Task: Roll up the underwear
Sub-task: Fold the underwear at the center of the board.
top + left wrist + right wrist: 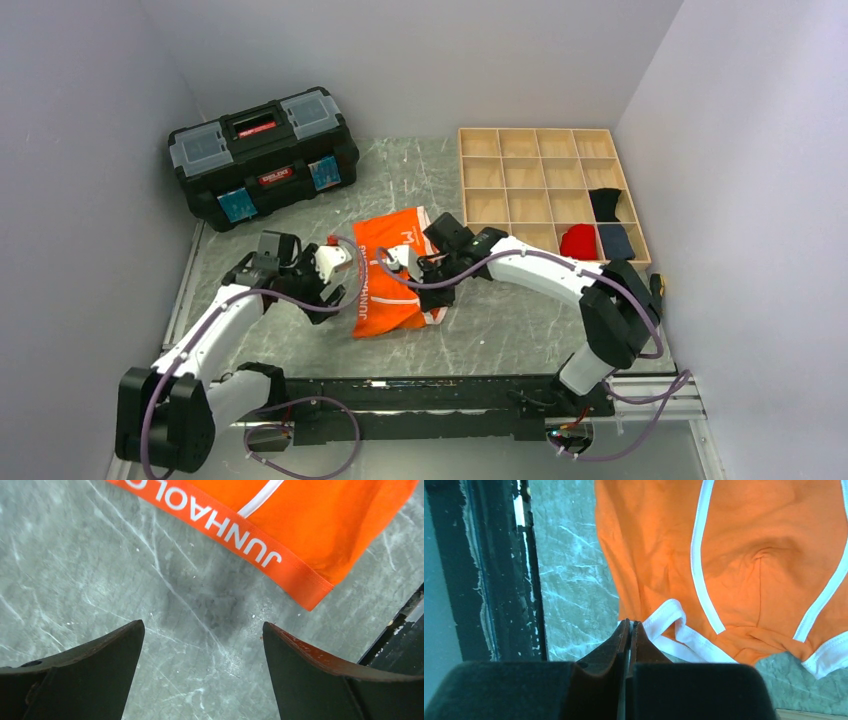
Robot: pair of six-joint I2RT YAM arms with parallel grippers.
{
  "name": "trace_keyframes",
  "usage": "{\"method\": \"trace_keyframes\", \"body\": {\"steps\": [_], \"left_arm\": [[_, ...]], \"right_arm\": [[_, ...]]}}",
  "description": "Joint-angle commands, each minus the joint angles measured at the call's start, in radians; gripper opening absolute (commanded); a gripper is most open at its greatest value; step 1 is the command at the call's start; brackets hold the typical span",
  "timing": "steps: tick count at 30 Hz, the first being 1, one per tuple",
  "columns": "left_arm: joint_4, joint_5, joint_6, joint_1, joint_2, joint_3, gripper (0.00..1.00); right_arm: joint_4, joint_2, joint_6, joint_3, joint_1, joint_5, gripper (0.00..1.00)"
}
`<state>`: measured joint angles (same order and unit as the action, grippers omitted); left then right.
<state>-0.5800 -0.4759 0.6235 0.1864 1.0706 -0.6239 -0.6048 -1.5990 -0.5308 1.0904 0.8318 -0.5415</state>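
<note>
Right wrist alone — jaws closed on underwear [749,555] trim.

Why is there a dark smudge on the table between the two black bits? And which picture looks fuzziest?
Left wrist: the smudge looks like a soft shadow on the table, near the underwear. Right wrist: fuzziest; the close-up jaws blur. Top external: even light, faint shadows.
</note>
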Motion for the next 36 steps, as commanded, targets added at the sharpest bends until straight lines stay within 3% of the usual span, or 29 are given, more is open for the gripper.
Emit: {"method": "trace_keyframes", "body": {"steps": [1,5,11,20,36], "left_arm": [[0.027,-0.101,0.080,0.005,-0.077,0.002,0.93],[0.006,-0.081,0.111,0.079,-0.101,-0.004,0.89],[0.031,0.080,0.088,0.345,-0.081,0.020,0.80],[0.125,0.248,0.054,0.575,-0.033,0.079,0.72],[0.176,0.380,0.039,0.703,0.065,0.082,0.54]], "right_arm": [[-0.050,0.003,-0.014,0.046,-0.042,-0.147,0.00],[-0.055,-0.029,-0.019,0.057,-0.060,-0.170,0.00],[-0.069,-0.076,-0.020,0.073,-0.088,-0.205,0.00],[-0.079,-0.114,-0.007,0.089,-0.154,-0.262,0.00],[-0.081,-0.133,-0.010,0.085,-0.169,-0.274,0.00]]}}
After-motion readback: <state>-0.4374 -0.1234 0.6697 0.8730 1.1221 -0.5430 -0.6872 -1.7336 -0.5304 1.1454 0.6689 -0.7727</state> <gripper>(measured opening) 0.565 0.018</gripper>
